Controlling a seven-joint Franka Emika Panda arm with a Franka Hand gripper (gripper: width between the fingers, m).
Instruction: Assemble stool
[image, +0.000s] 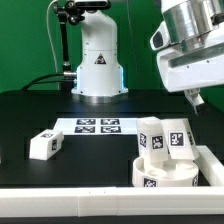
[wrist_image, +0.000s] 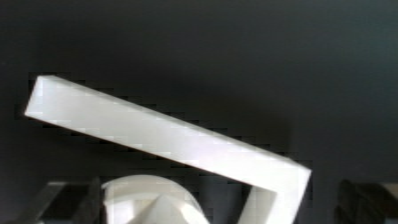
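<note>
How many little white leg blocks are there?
3. One leg block lies alone toward the exterior view's left; two others stand on the round seat. More may be hidden.

No words can be read. A triangular sign (image: 100, 62) is borne by the arm base (image: 98, 82); tags (image: 84, 126) by the marker board (image: 65, 123), seat (image: 163, 176), legs (image: 44, 144).
</note>
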